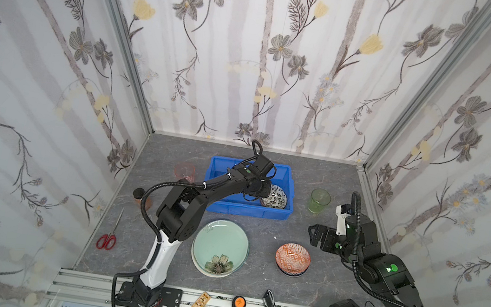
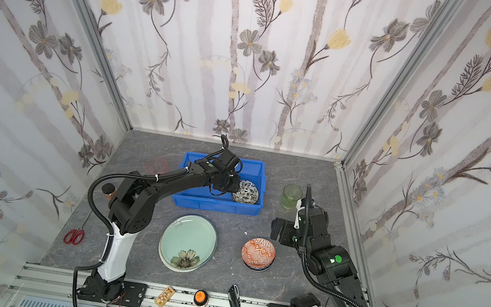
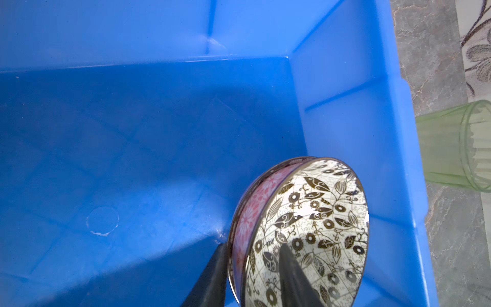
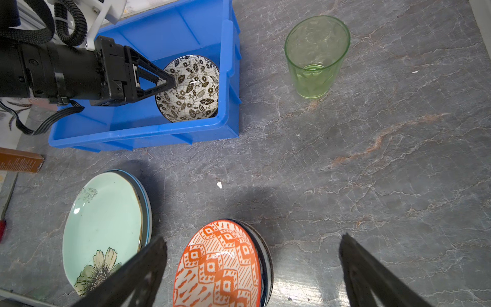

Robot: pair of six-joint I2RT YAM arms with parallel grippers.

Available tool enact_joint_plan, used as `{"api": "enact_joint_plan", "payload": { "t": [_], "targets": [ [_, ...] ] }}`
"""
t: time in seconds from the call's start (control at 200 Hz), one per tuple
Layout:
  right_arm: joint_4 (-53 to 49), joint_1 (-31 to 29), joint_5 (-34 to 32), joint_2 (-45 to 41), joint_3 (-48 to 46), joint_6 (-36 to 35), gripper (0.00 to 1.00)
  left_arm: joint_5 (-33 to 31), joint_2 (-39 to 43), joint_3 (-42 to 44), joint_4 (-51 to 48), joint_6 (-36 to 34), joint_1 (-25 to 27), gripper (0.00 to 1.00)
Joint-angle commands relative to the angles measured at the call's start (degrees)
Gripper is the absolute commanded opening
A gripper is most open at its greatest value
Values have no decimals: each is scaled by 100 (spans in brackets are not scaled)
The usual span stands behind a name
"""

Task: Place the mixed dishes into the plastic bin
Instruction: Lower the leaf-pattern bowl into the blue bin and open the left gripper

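Orange bowl (image 4: 220,265) lies just ahead of the wide-open right gripper (image 4: 252,239); left gripper (image 4: 172,83) straddles the black-white bowl (image 4: 194,93) in the bin (image 4: 146,131), grip unclear.

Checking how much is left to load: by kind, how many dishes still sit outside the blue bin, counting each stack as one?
Tumblers: 2, the pink tumbler and the green tumbler
Plate stacks: 1, the plate stack topped by pale green
Bowl stacks: 1, the bowl stack topped by orange
Total: 4
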State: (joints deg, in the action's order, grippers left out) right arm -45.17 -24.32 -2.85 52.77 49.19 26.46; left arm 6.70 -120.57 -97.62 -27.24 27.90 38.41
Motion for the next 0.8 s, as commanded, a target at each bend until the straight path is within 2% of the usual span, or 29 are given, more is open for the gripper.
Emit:
{"api": "enact_joint_plan", "payload": {
  "t": [0.0,0.14,0.325,0.475,0.6,0.794],
  "targets": [
    [178,1,148,92,62,-44,100,-28,126,39,61,40,1,47],
    [46,4,215,254,58,-40,97,-62,274,183,64,30,-1,62],
    [-270,-12,345,492,30,-13,84,-123,553,378,61,2,17,74],
    [-522,-79,356,667,-19,47,67,-116,895,552,61,3,69,86],
    [-754,-241,214,647,-34,279,56,-164,1334,776,68,28,155,100],
    [-1129,-658,56,544,-68,856,53,-236,2028,1192,81,231,405,100]
  ]
}}
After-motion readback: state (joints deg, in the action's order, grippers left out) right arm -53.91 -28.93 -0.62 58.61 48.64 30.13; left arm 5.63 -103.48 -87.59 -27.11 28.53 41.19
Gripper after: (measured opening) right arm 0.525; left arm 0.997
